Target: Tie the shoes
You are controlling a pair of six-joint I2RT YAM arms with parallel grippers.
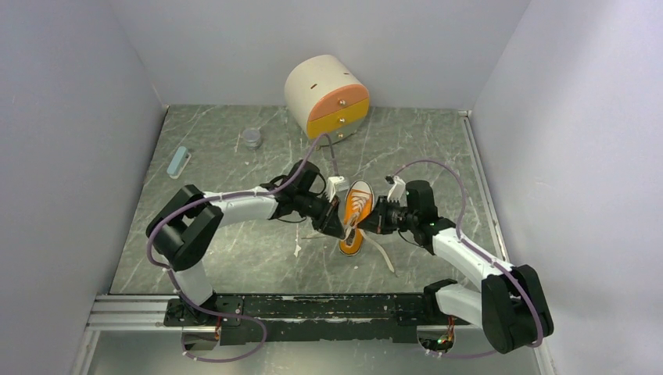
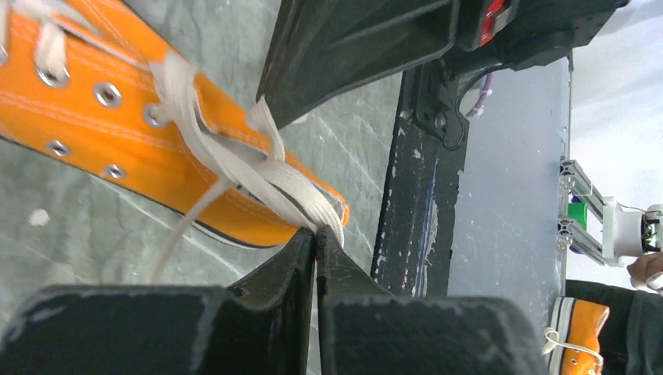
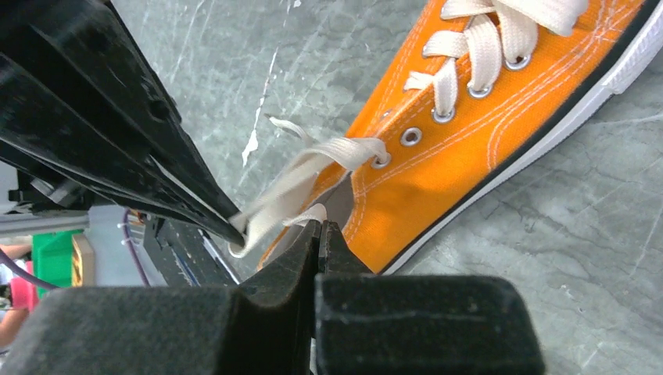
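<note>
Arms (image 1: 234,205) bent inward; L gripper (image 2: 316,232), R gripper (image 3: 319,225) pinch sneaker (image 1: 357,207) laces (image 2: 258,168).

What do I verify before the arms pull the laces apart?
1. Left gripper shut on the laces: ok.
2. Right gripper shut on the laces: ok.
3. Sneaker sole-down on the table: ok.
4. Tips of the two grippers close together but not touching: ok.
5. Laces crossed above the top eyelets: ok. Knot cinched: cannot tell.
6. Bow formed: not ok.
</note>
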